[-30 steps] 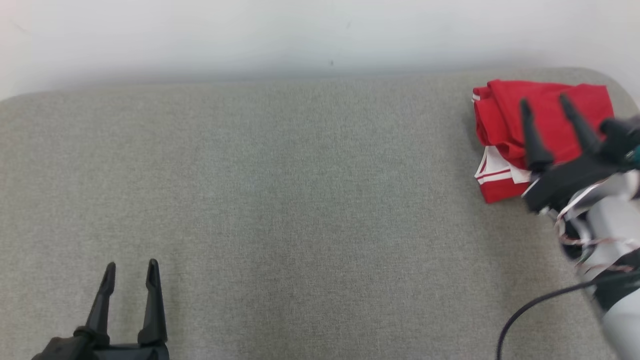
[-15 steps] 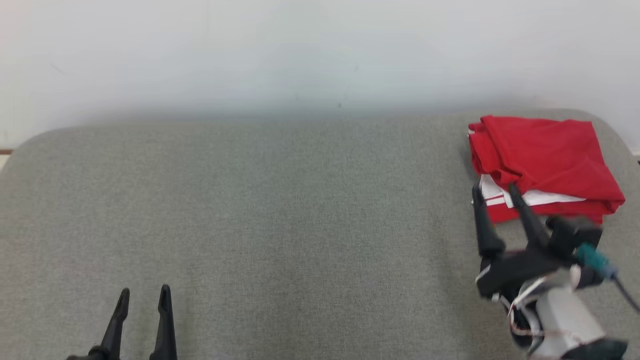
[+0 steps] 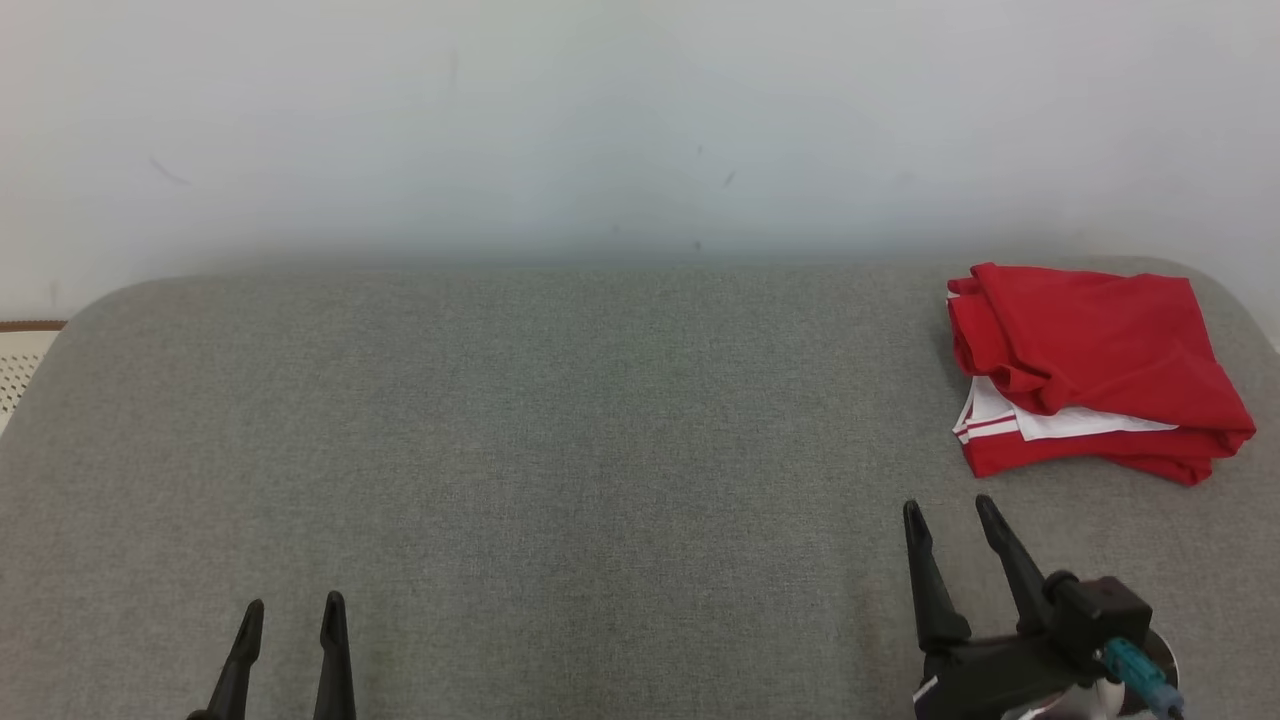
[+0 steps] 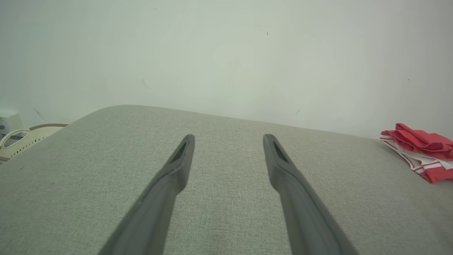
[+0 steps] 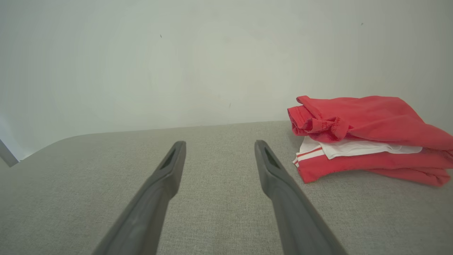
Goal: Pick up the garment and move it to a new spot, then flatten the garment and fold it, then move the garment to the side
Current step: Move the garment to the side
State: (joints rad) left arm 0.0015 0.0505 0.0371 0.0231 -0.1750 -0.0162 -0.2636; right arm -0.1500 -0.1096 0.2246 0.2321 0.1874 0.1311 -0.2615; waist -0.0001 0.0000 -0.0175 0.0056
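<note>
The garment point(image 3: 1090, 365) is red with white trim and lies folded in a compact stack at the far right of the grey cushioned surface point(image 3: 560, 450). It also appears at the right edge as the garment point(image 4: 421, 150) and on the right as the garment point(image 5: 361, 136). My right gripper point(image 3: 950, 515) stands open at the lower right, short of the garment and not touching it. At the lower left my left gripper point(image 3: 292, 610) is open and holds nothing. In both wrist views the fingers point(image 4: 177, 166) point(image 5: 170, 166) spread wide over bare fabric.
A pale wall point(image 3: 600, 120) runs along the back of the surface. A white perforated basket point(image 4: 24, 138) sits beyond the surface's left end. The surface's corners are rounded, and the garment lies near the right edge.
My right gripper has pulled back from over the garment toward the front and left, leaving the garment lying free. The head camera has tilted up, shifting the whole picture down.
</note>
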